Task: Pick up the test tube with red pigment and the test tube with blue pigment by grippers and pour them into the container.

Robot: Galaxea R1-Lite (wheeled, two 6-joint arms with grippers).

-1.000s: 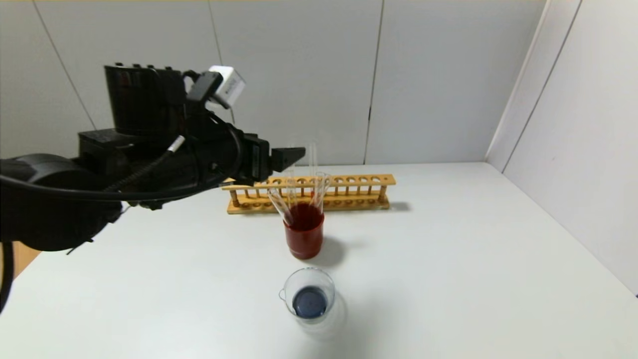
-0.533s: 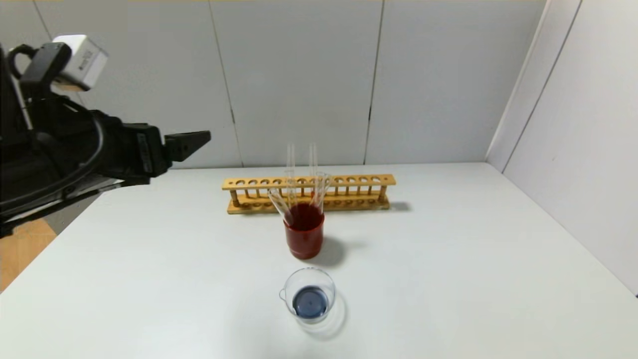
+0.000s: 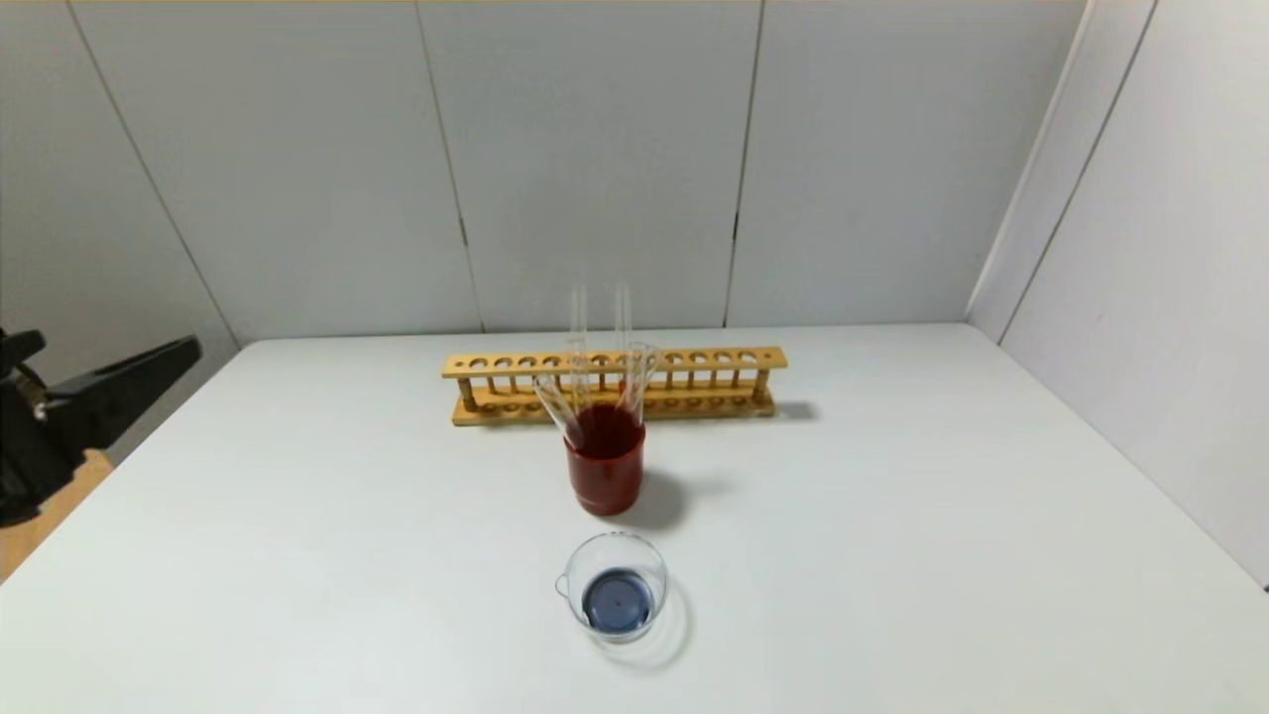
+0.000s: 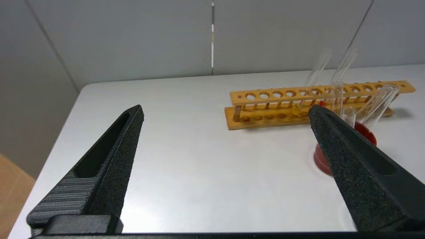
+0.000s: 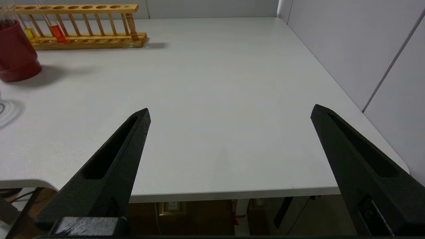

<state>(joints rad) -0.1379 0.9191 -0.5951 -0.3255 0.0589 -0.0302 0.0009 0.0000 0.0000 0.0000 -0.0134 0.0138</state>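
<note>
Table (image 3: 892,516): white, and it carries everything I am working with, grouped along its middle line so either arm could get there

Rack (image 3: 714,359): a wooden strip along the far side, which holds its tubes upright

Left gripper (image 4: 225,110): off the table's left edge, jaws spread wide with nothing between them; I judge it parked clear of the glassware

Right gripper (image 5: 230,111): low by the near right corner of the table, jaws equally wide and empty, well apart from everything, and out of sight from the head

Dark-red cup (image 3: 605,476): just in front of the rack, serving as a holder for spent glass

Container (image 3: 654,575): nearest me, in line with the cup, with a shallow dark blue pool in its bottom, so I take the pouring as largely done

Empty tubes (image 3: 555,407): two of them lean outward against the cup's rim, mouths up

Test tube with red pigment (image 5: 57,32): upright in the rack, orange-red liquid at its foot, not yet picked up

Yellow tube (image 5: 30,34): in the rack just beside the red one

Test tube with blue pigment: I cannot find one with teal liquid; it may be one of the empties
</note>
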